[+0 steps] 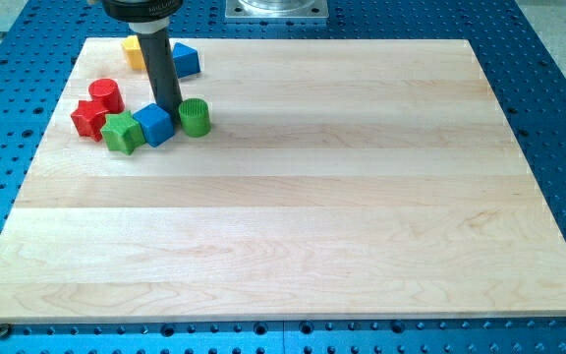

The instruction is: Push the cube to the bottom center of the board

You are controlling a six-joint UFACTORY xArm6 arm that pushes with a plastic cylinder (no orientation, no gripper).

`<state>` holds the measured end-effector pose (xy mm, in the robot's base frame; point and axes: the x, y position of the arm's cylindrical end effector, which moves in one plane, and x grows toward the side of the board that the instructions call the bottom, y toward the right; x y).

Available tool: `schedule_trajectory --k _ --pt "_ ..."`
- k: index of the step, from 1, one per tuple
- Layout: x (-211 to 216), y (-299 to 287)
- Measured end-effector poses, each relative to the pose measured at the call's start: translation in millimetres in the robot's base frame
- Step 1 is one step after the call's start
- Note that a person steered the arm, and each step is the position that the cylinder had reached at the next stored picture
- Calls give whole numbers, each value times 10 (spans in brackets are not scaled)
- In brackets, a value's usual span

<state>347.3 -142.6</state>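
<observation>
A blue cube (153,125) sits at the upper left of the wooden board (293,197). My tip (168,107) is low down, just behind the cube's right side, touching or nearly touching it. A green star-shaped block (122,132) touches the cube on its left. A green cylinder (195,117) stands just right of the cube and the tip.
A red cylinder (105,95) and a red star-shaped block (90,119) lie left of the green star. A yellow block (133,52) and a blue triangular block (185,61) sit near the board's top left edge, either side of the rod.
</observation>
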Motion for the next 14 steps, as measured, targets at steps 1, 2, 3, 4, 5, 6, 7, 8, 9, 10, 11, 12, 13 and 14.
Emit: schedule_trajectory --k 1,2,3,4,5,6,7,8,9,10,11,12,13,14 --pt "-82 -285" --pt "480 -176" --pt "891 864" --pt "1379 1377" --pt "1414 1575" --pt "770 1536" --pt "686 944" --pt "716 596" --pt "1133 1124" --pt "1002 1153" --pt "836 705" --pt "1354 275" --pt "1660 966" --pt "1437 643"
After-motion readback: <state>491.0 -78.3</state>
